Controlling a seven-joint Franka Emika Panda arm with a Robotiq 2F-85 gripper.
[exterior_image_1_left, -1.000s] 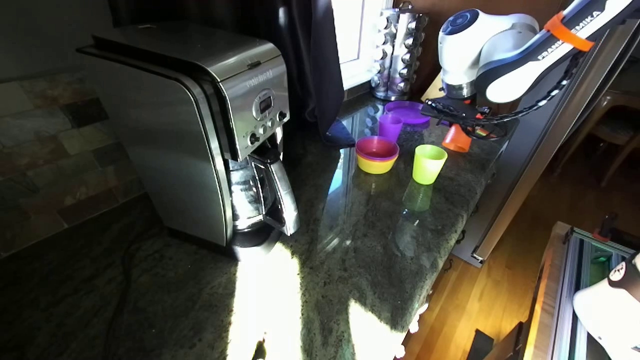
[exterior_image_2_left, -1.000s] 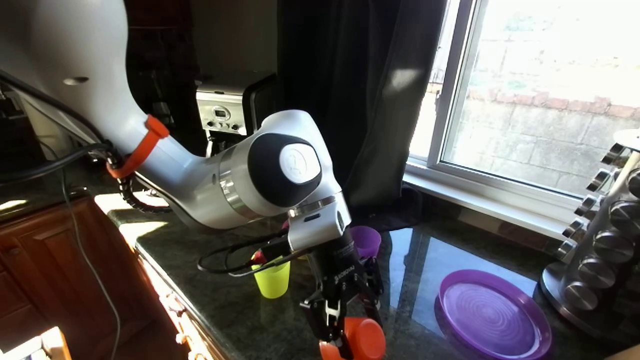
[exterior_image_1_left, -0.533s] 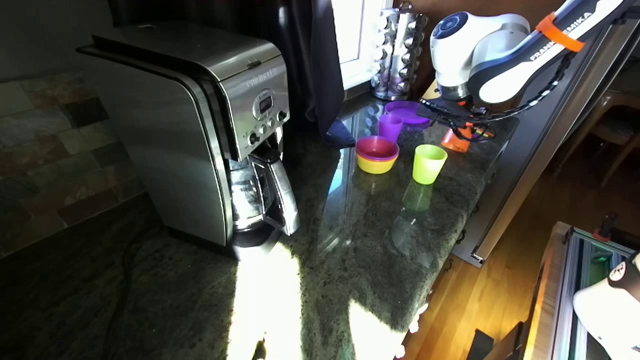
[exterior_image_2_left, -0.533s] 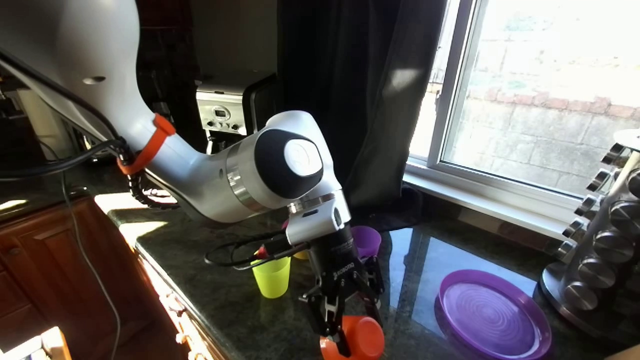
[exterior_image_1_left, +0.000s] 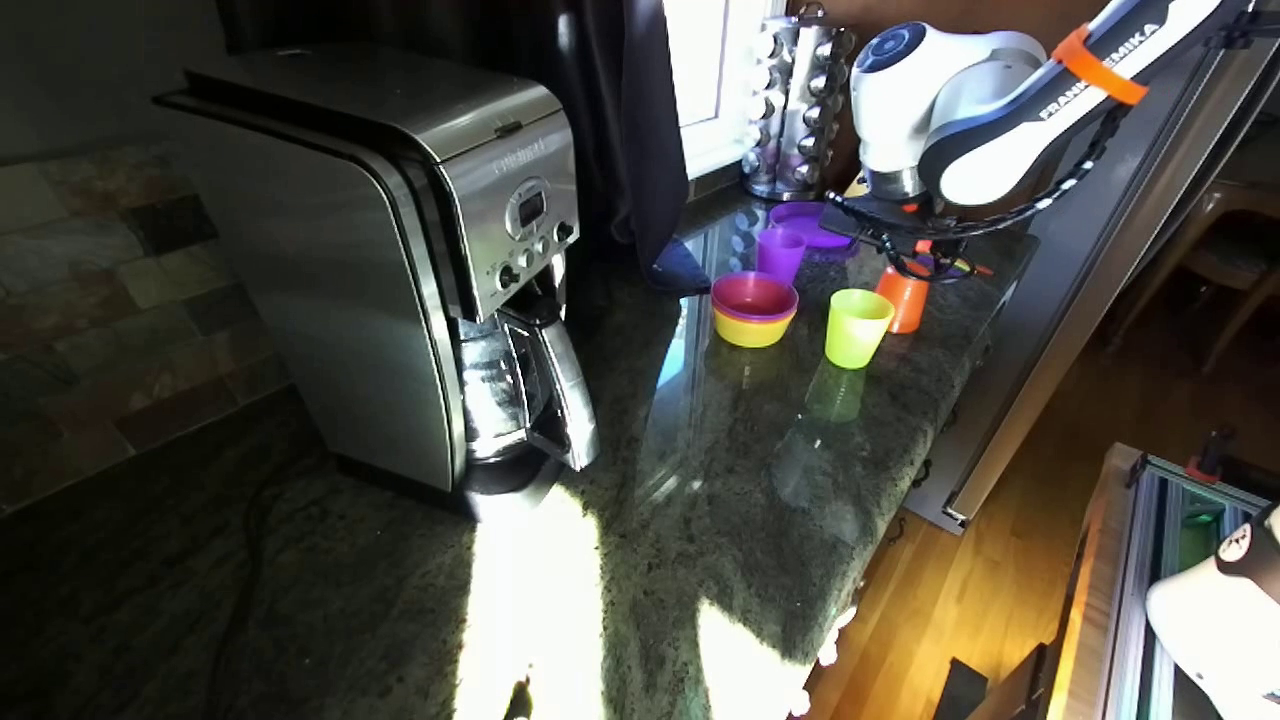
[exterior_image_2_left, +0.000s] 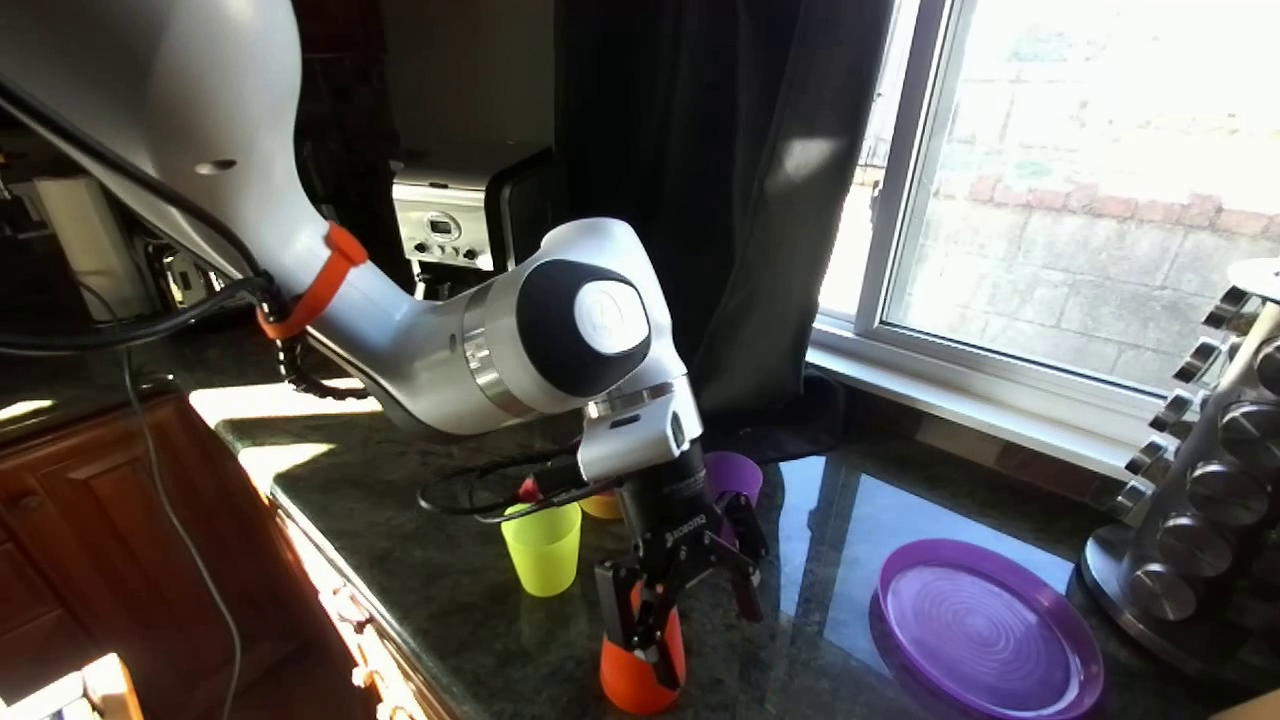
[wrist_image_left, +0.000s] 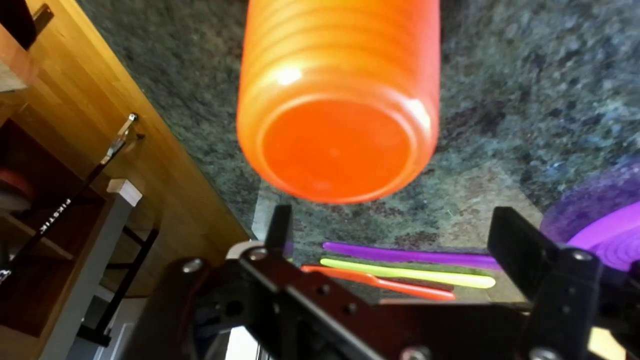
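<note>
In the wrist view we see spread jaws at lower centre, an orange cup (wrist_image_left: 337, 145) at upper centre.

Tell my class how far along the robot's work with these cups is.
Possibly done: the bowls sit nested and the green cup stands upright. In hand: nothing is gripped; the open jaws are near the orange cup, contact unclear. Possibly left: moving away from it; the wrist view shows the jaws wide apart.
</note>
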